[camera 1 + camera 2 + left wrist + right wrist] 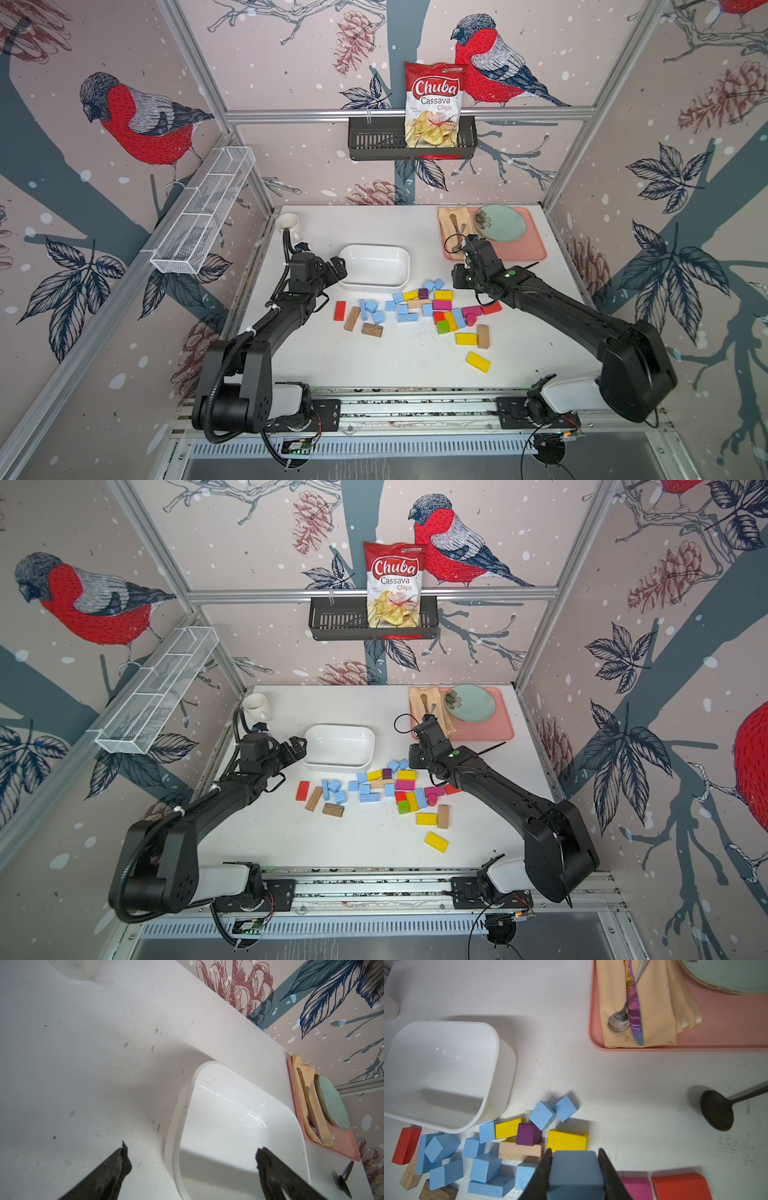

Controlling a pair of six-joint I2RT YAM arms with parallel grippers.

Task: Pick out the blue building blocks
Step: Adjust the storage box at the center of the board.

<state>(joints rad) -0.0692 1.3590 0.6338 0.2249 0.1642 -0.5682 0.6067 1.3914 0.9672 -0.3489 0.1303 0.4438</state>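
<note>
Both my arms matte black, boxy links, rounded joints. Left arm (266,328): ribbed black hose (226,365) clipped on with white ties (274,306). Right arm (552,303): small green light (512,273) by wrist, thin black wire loop (444,245). White housings (286,399) at both bases, black mounting plates (328,413) below. Left end effector (192,1149) fingers (116,1172) dark, tapered, frayed at tips, I note.

Blocks (417,304) before the tub (372,286), tray (528,249) to its right
</note>
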